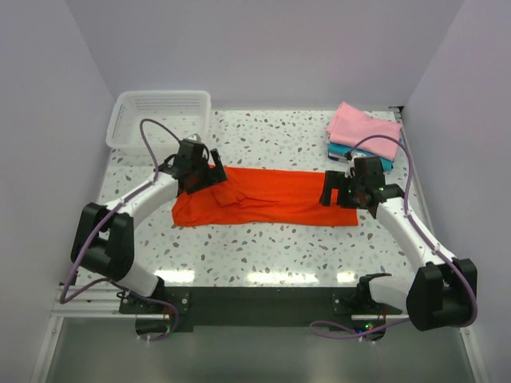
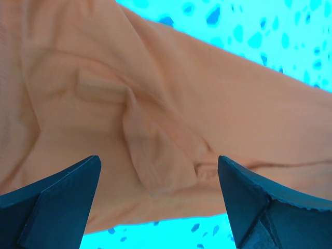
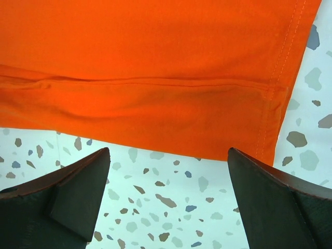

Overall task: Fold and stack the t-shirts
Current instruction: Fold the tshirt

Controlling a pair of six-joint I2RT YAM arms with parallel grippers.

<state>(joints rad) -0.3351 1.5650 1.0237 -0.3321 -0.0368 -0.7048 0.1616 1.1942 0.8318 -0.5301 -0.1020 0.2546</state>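
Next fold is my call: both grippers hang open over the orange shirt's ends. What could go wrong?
1. The orange t-shirt is bunched into a ridge under the left gripper; folding over it may leave a lumpy fold.
2. The right gripper sits over bare table by the hem; closing there could miss the cloth.
3. The pink t-shirt lies close behind that arm; a swing might nudge it.

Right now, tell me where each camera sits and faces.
Top: above, behind the arms, looking down on table, orange shirt, basket, folded shirts; both arms show.
Left wrist: on its arm, looking down past the open left gripper at rumpled shirt.
Right wrist: on its arm, past the open right gripper at the shirt's hem.
All share the orange shirt.
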